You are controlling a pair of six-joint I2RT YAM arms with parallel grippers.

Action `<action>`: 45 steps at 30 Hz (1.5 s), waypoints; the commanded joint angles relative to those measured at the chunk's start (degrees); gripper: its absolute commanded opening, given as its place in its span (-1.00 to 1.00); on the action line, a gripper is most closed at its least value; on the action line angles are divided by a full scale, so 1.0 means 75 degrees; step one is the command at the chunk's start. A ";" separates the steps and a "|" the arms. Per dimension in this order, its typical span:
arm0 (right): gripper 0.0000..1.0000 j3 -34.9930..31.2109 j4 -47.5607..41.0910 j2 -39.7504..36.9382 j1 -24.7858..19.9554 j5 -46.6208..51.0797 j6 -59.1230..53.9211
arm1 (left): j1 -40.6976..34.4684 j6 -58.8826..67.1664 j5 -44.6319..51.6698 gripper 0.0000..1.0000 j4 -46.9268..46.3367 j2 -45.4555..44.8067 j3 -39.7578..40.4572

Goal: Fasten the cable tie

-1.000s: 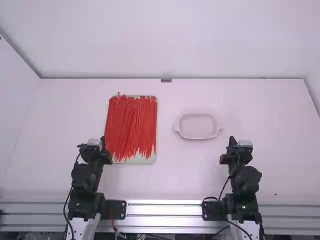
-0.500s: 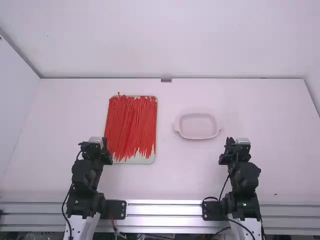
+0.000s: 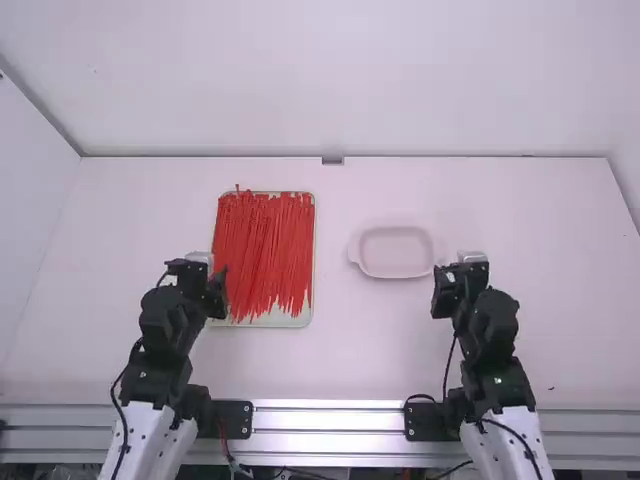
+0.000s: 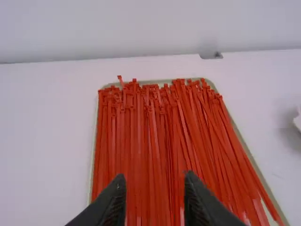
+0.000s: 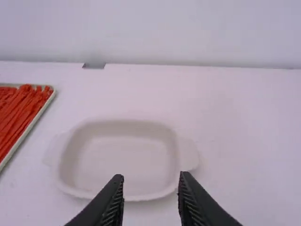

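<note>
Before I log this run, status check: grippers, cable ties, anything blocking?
Left gripper open, at near end of red cable ties. Right gripper open, before white dish. Nothing blocks them.

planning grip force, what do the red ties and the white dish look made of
Red ties: probably plastic, thin uniform strips with small heads. White dish: smooth matte surface with moulded handles; plastic or ceramic, cannot tell which.
</note>
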 commanded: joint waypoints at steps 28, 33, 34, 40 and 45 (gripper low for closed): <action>0.75 0.4184 -0.2200 0.5358 0.1434 -0.0842 -0.0104 | -0.0374 0.0324 0.1099 0.75 -0.1916 0.5869 0.4506; 0.86 0.4590 -0.2626 0.5740 0.1571 -0.0827 -0.0109 | -0.0371 0.0358 0.1216 0.86 -0.2075 0.6491 0.4997; 0.87 0.4606 -0.2650 0.5752 0.1571 -0.0808 -0.0113 | -0.0370 0.0363 0.1221 0.87 -0.2080 0.6517 0.5016; 0.95 0.4903 -0.2788 0.6140 0.1449 -0.1039 -0.0106 | -0.0401 0.0402 0.1285 0.96 -0.2000 0.6992 0.5364; 0.96 0.4963 -0.2489 0.6371 0.1373 -0.1215 -0.0111 | -0.0393 0.0385 0.1195 0.98 -0.1742 0.7127 0.5452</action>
